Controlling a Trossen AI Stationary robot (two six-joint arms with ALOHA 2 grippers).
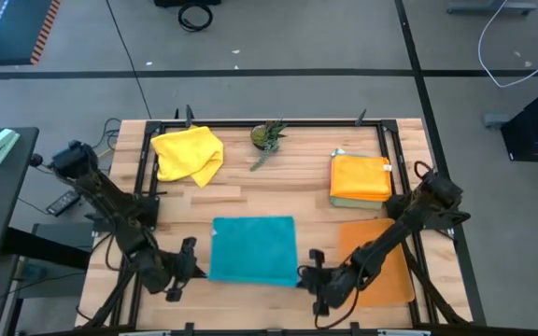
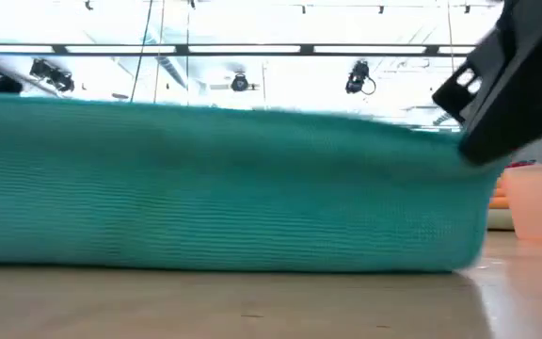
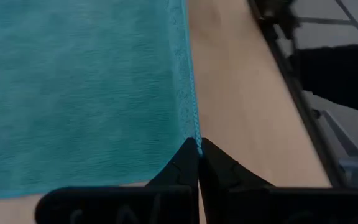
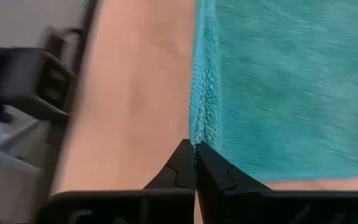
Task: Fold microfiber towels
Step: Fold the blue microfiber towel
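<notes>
Teal square microfiber towel [image 1: 253, 248] — near the desk's [image 1: 241, 194] front edge, its front side lifted, slightly longer left-to-right. Left gripper [image 3: 199, 147] and right gripper [image 4: 194, 149] — fingers pinching its front corners.

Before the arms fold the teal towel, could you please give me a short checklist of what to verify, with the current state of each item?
1. Left gripper shut on a near corner of the teal towel: ok.
2. Right gripper shut on the other near corner: ok.
3. Towel lying flat on the table: no, its near edge is already raised.
4. Fold path clear: the plant and the yellow towel lie beyond the far edge: ok.
5. Orange towel on its stack and the orange bin, apart from the teal towel: ok.
6. Firmness of both pinches: cannot tell.
</notes>
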